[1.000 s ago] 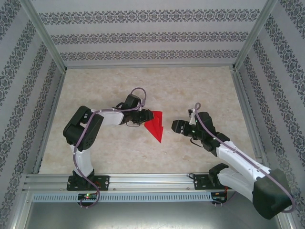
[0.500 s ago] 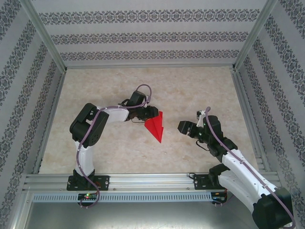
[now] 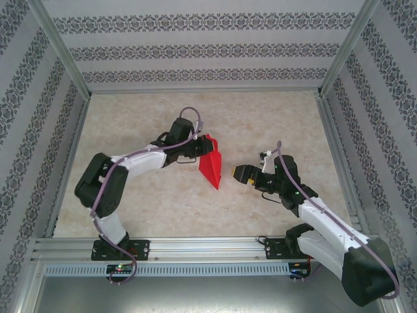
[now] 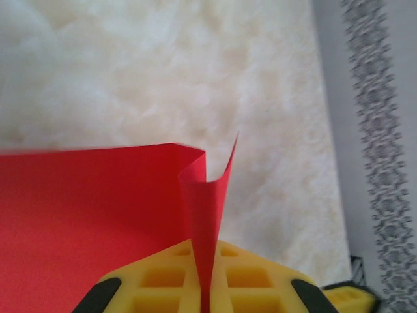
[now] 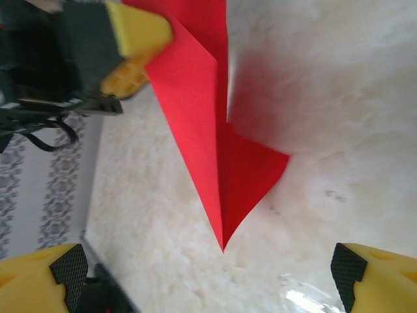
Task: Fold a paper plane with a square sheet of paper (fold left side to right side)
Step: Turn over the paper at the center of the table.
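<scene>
Red paper plane, one, pinched by left gripper; right gripper gapes.

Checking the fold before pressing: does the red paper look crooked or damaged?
No tear shows. The paper is lifted: the left gripper pinches one flap, which stands up curled, not flat. The right gripper is open nearby.

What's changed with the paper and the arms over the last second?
The left gripper shut on the left flap of the red paper and lifted it up and toward the back. The right gripper opened wide and edged closer. The paper's pointed tip rose off the table.
</scene>
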